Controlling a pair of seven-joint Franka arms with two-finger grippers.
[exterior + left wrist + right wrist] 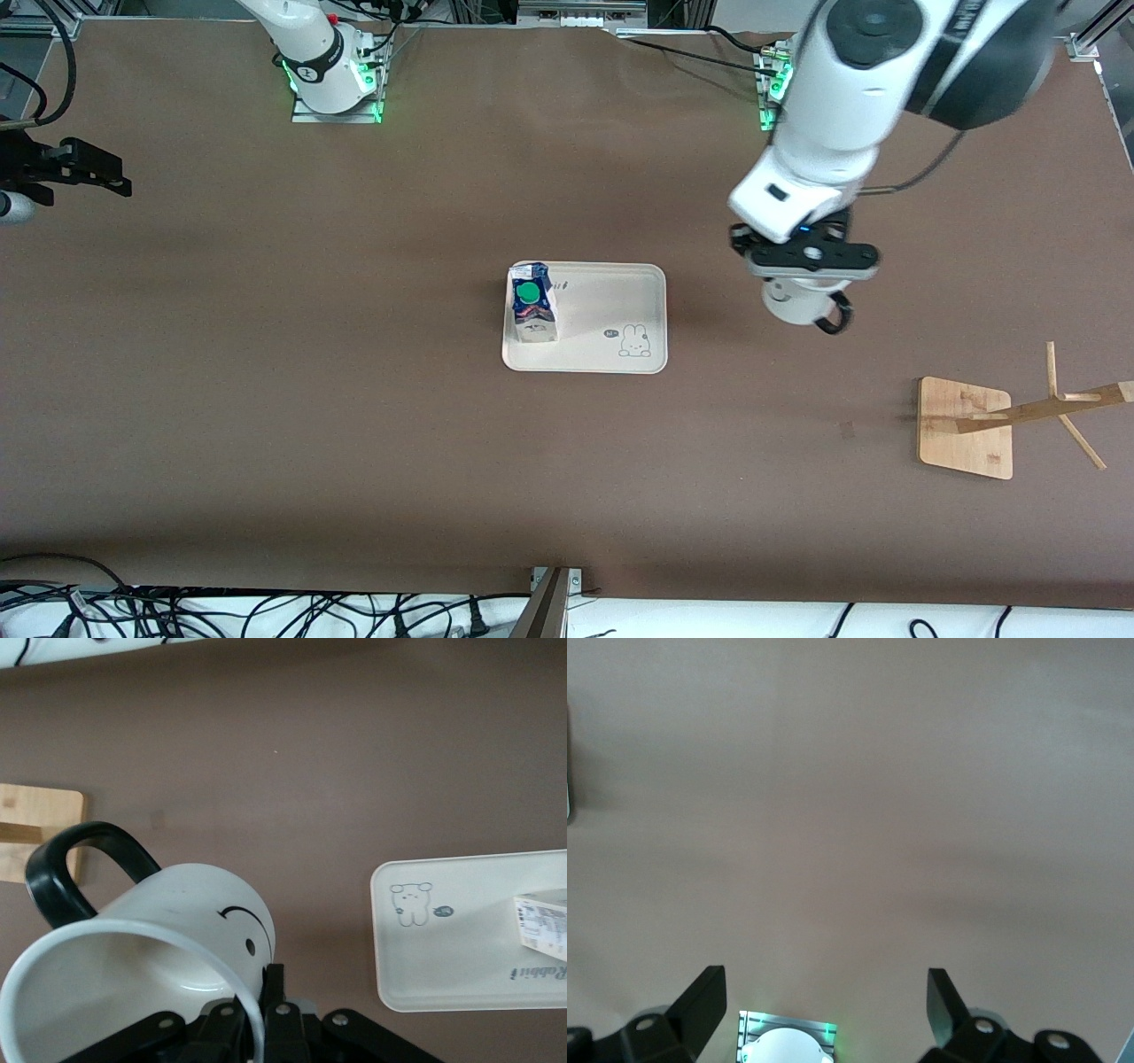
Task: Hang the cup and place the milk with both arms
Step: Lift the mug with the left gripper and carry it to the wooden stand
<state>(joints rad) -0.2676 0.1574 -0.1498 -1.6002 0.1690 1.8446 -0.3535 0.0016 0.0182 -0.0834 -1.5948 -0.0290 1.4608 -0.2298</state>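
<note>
This is looking like a robotics lab, not a home or kitchen. Two white robot arms are standing bolted at the edge of a wide bench [354, 443] covered in plain brown matting, their bases [337, 97] glowing green on metal mounting plates. Aluminium framing is running along the bench's edges, and loose black cables [221, 611] are lying tangled on the floor along the side nearest the front camera. Household props are sitting sparsely on the matting: a cream tray [611, 310] and a wooden mug stand [966, 430].
</note>
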